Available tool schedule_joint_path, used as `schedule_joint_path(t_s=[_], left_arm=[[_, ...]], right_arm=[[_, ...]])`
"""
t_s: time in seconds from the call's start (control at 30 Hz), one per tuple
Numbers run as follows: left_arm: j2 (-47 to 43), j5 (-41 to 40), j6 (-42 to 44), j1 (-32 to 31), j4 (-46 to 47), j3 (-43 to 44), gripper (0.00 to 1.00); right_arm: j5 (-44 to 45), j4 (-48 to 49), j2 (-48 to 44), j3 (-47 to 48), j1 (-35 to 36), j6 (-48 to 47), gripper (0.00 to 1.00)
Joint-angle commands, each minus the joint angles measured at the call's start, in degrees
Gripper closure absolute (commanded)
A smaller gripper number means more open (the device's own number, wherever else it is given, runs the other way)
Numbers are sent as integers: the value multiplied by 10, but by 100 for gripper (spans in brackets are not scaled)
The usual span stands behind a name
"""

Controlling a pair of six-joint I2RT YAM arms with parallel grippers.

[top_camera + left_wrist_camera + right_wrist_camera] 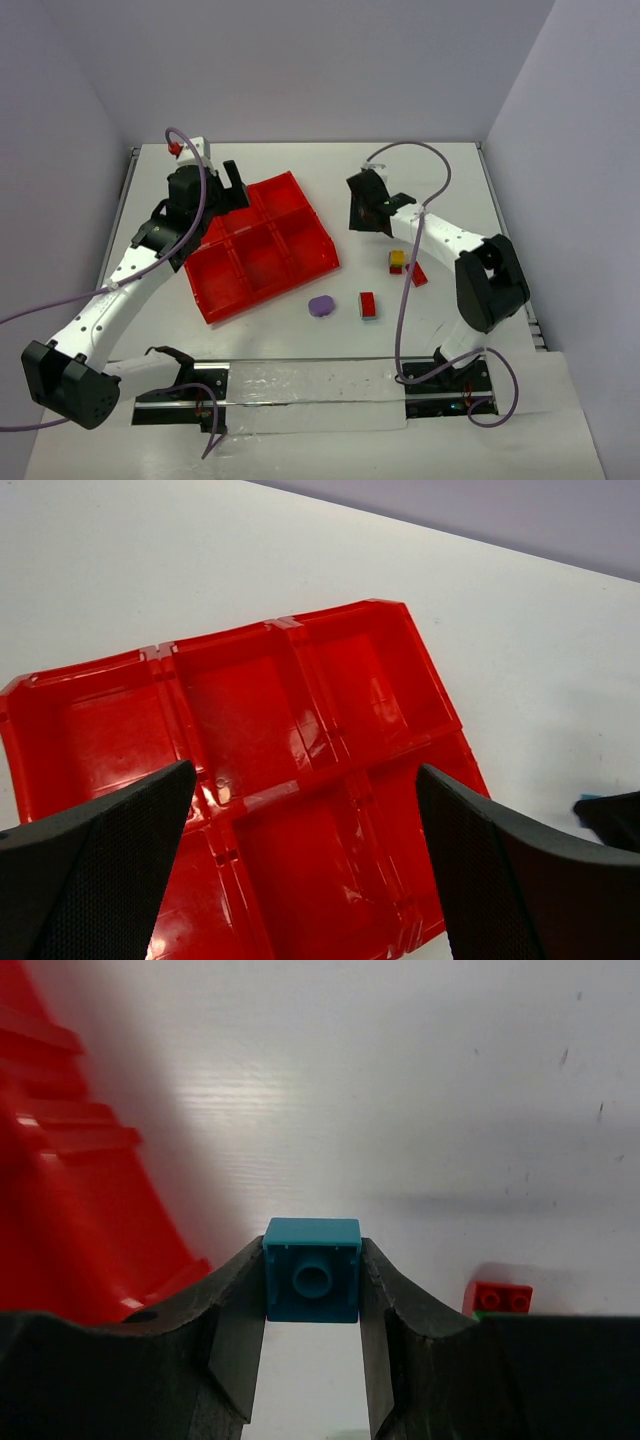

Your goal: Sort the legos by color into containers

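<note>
The glossy red tray (262,262) of six compartments lies left of centre; the compartments I can see look empty. My left gripper (236,186) hovers over its far side, jaws wide open, and the tray (250,720) fills the left wrist view between the black fingers (100,870). My right gripper (364,212) is just right of the tray, shut on a teal brick (312,1278) that sits underside up at the fingertips. On the table lie a purple brick (321,305), a red brick (368,305), a yellow brick (398,258) and another red one (418,274).
In the right wrist view the tray's outer wall (70,1210) is close on the left, and a red brick (497,1298) with green under it lies at the right. White walls enclose the table on three sides. A metal rail (310,385) holds the arm bases.
</note>
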Motion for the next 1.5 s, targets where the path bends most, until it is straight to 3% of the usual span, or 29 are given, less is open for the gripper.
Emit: schedule_joint_path(t_s=[0.0, 0.27, 0.43, 0.67, 0.97, 1.1, 1.23, 1.37, 1.47], left_arm=[[-12, -51, -11, 0, -22, 26, 1], [-18, -73, -63, 34, -87, 59, 1], [-48, -27, -67, 79, -99, 58, 1], [-68, -21, -59, 84, -99, 49, 1], [-66, -17, -54, 85, -94, 42, 1], [-63, -14, -53, 85, -98, 43, 1], [-65, -12, -54, 85, -97, 42, 1], [-66, -7, -57, 85, -94, 40, 1], [-64, 1, -57, 85, -90, 39, 1]], right_arm=[[10, -13, -28, 87, 39, -17, 82], [0, -46, 115, 314, 113, -35, 81], [-11, -72, 233, 469, 117, -31, 80], [-18, -116, 359, 637, 118, -35, 78], [-17, -115, 399, 646, 117, -36, 67], [-20, -115, 406, 656, 117, -38, 30], [-18, -123, 394, 671, 117, -45, 17], [13, -129, 334, 642, 116, -53, 19], [38, -102, 205, 519, 107, -52, 21]])
